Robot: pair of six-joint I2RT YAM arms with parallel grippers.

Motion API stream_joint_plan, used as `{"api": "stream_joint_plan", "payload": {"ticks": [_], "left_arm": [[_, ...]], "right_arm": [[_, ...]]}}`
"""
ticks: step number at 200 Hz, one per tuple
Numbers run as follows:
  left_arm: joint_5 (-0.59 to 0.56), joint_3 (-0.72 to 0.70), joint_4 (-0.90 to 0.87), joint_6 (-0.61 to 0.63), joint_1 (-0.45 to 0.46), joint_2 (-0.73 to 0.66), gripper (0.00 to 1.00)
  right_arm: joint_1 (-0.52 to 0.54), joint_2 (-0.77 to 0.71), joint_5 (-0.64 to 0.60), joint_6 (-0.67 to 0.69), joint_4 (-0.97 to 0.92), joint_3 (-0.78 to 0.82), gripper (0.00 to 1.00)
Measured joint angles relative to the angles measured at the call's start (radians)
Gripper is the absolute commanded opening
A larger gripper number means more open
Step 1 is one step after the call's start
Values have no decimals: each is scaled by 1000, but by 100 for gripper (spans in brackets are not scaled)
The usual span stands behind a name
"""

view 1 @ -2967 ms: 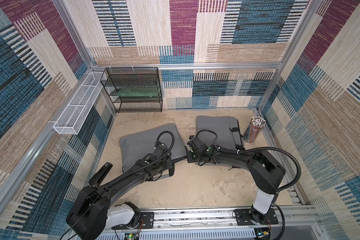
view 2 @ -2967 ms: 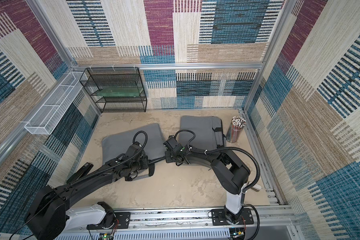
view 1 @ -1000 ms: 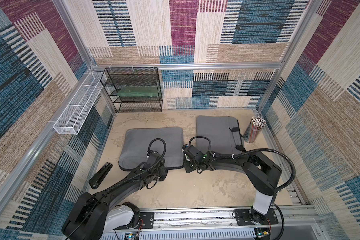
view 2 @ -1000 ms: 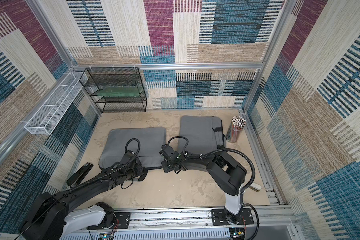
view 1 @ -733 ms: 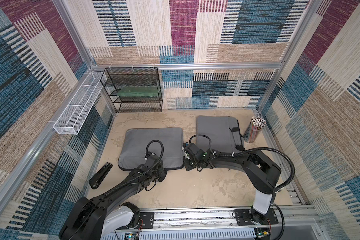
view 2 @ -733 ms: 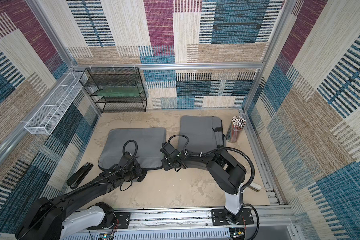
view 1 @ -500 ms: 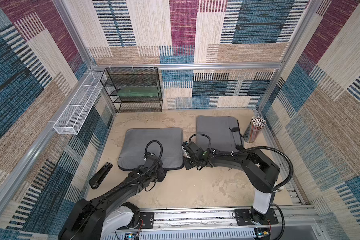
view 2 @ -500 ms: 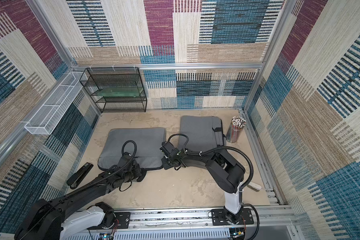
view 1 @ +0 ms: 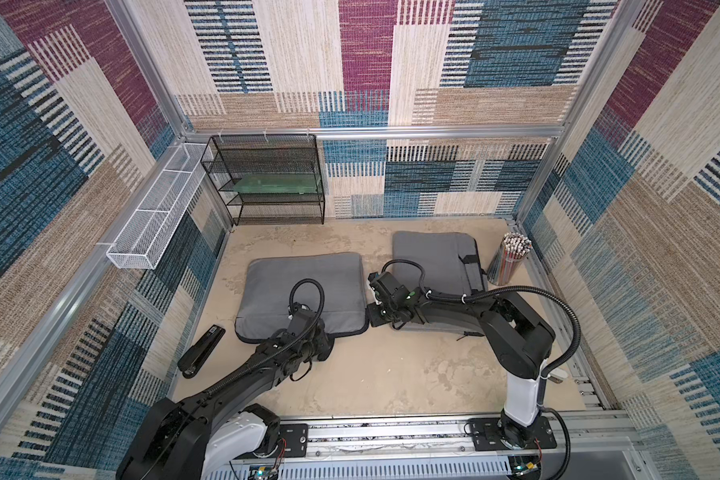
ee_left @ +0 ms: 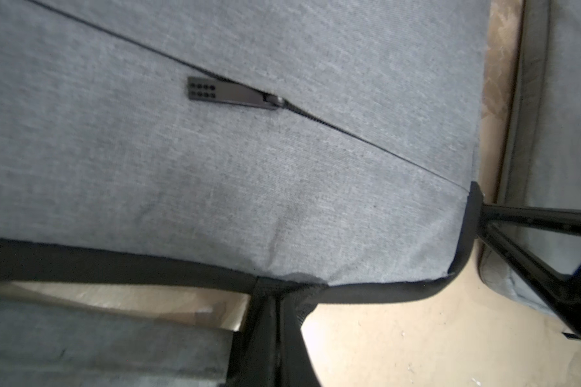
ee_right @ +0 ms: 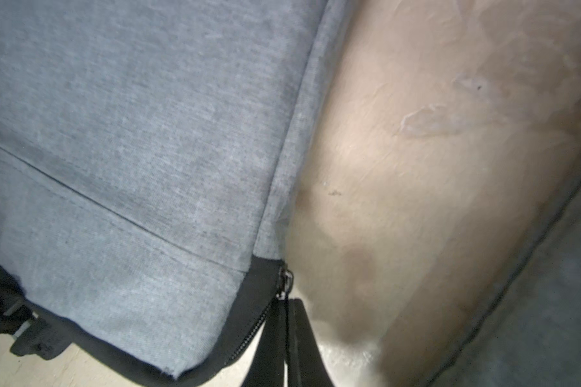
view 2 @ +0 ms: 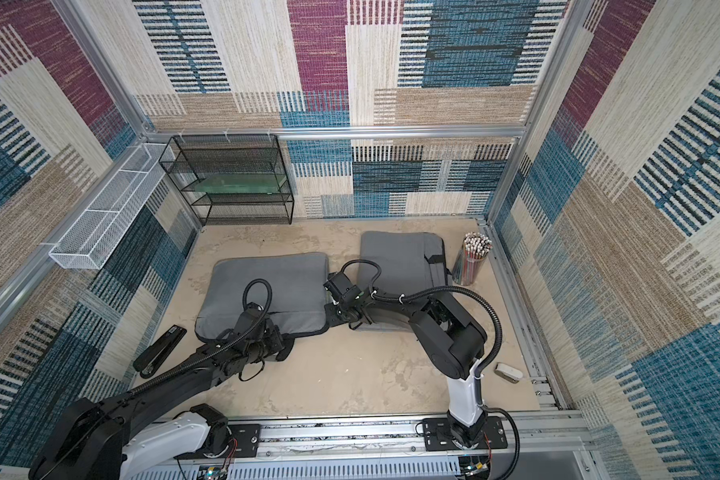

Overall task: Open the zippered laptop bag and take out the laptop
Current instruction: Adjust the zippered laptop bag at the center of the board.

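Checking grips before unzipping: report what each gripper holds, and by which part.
Left gripper pinches the laptop bag by its black edge trim. Right gripper appears shut on the corner zipper pull.

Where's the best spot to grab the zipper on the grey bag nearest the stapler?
The small metal zipper pull at the bag's black-edged corner, coming in from off that corner, over the table. It juts outward past the edge there, free to pinch; the right gripper is shut on it.

Top cams high, facing down, whole cell, wrist cams close, both on bag (ee_left: pixel 282 174) corner
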State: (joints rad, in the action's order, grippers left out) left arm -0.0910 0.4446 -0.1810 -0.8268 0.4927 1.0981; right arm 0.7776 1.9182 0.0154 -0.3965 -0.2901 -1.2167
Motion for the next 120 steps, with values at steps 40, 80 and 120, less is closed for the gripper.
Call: {"api": "stream_joint_plan", "payload": {"ticks": [40, 80, 120], "left_arm": [[16, 70, 6, 31, -2, 37, 21], [23, 167, -8, 96, -6, 111, 40], [80, 274, -18, 185, -6, 190, 51]], "right_arm": [[-39, 40, -15, -5, -8, -75, 0], [-95, 106, -52, -5, -36, -195, 0], [-159, 172, -41, 32, -87, -332, 0]]}}
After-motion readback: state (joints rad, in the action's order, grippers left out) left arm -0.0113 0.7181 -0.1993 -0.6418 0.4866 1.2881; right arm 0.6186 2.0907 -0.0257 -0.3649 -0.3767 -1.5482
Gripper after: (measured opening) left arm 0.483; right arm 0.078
